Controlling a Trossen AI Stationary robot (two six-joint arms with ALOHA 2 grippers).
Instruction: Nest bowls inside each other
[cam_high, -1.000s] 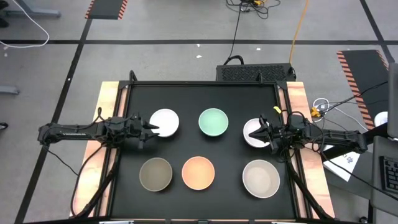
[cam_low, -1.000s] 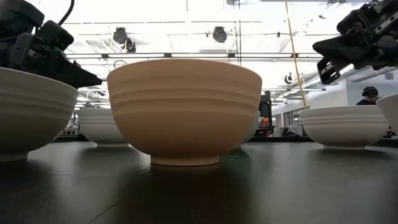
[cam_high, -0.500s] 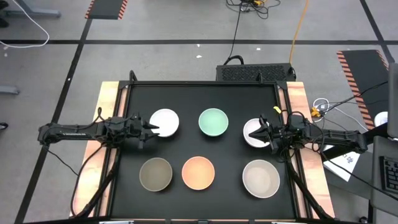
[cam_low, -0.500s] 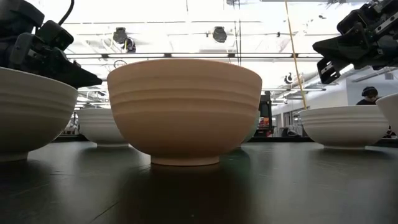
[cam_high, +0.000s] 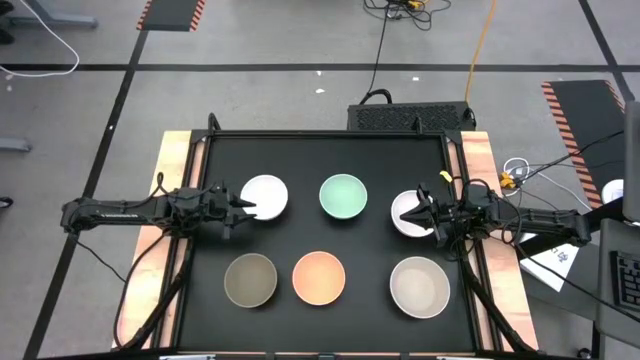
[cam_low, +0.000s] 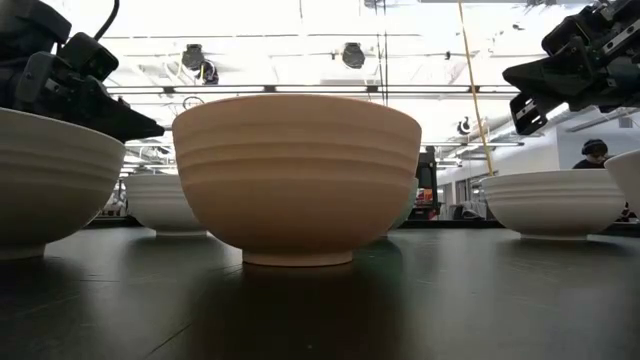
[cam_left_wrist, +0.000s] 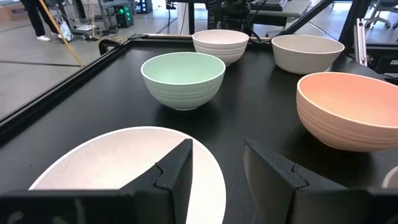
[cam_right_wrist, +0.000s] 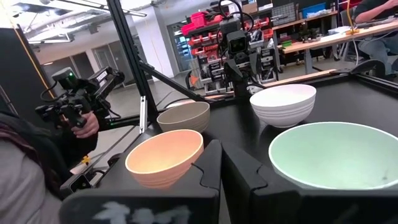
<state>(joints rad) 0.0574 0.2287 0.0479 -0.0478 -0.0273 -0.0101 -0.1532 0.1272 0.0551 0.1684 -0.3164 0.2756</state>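
surface (cam_high: 325, 150): black, six bowls in two rows, none nested | left pincer (cam_high: 247, 205): fingers parted over left white bowl (cam_high: 265, 196) rim | right pincer (cam_high: 412, 212): fingers nearly together above right white bowl (cam_high: 407, 213) | mint bowl (cam_high: 343, 195) between them

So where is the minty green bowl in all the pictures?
High view: the mint green bowl sits mid back row, between two white bowls.
Low view: almost wholly hidden behind the peach bowl; no clear sight of it.
Left wrist view: it stands mid-picture, past the left pincer.
Right wrist view: it fills the near right.
Shared landmark: the peach bowl, in all four views.
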